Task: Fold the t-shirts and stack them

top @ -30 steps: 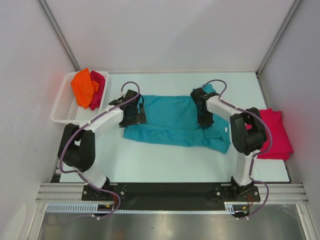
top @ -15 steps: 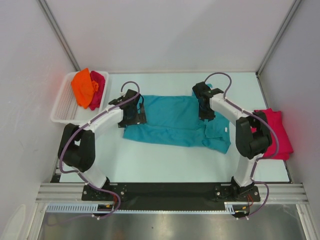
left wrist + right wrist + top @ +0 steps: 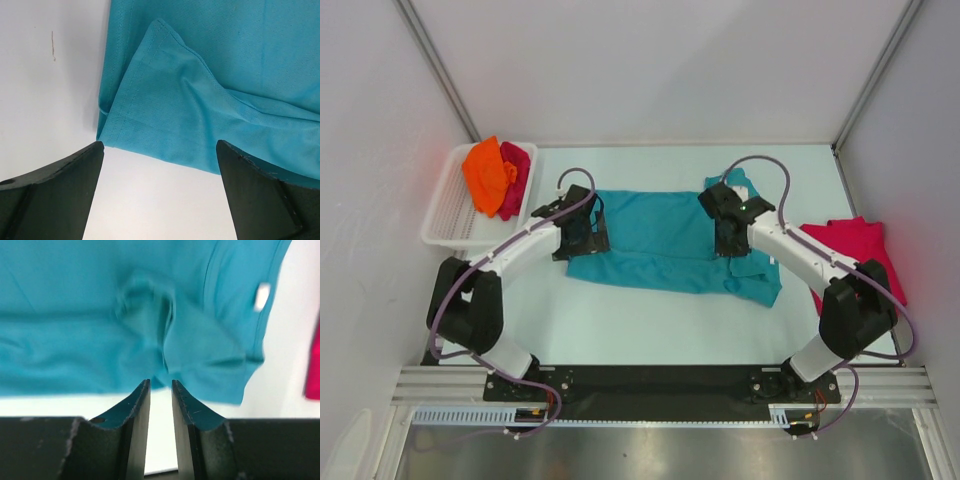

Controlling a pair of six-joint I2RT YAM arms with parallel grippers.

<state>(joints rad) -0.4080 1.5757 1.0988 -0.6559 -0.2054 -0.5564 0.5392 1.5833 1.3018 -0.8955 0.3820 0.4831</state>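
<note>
The teal t-shirt [image 3: 670, 235] lies flat in the middle of the table [image 3: 650, 325], drawn into a long band running left to right, its lower edge doubled over. A sleeve and the collar tag are at its right end.

The left gripper [image 3: 580, 228] hangs over the band's left end. In the left wrist view its fingers [image 3: 60, 190] are spread wide and hold nothing, with the hemmed corner lying between them.

The right gripper [image 3: 730, 232] is over the right end by the sleeve. Its jaws are parted by only a narrow slit with bare table showing through, and no cloth is between them. That view is blurred.

A crimson t-shirt [image 3: 865, 258] lies at the right edge of the top view. At upper left an orange t-shirt [image 3: 485, 172] and another crimson one [image 3: 518, 180] sit bunched in the white basket [image 3: 440, 218].

The teal shirt looks mid-fold, with the lengthwise fold made and the crosswise fold not yet begun. Next, each gripper probably has to drop onto its end and pinch every layer at the hem. The right one would first need to open wider.
</note>
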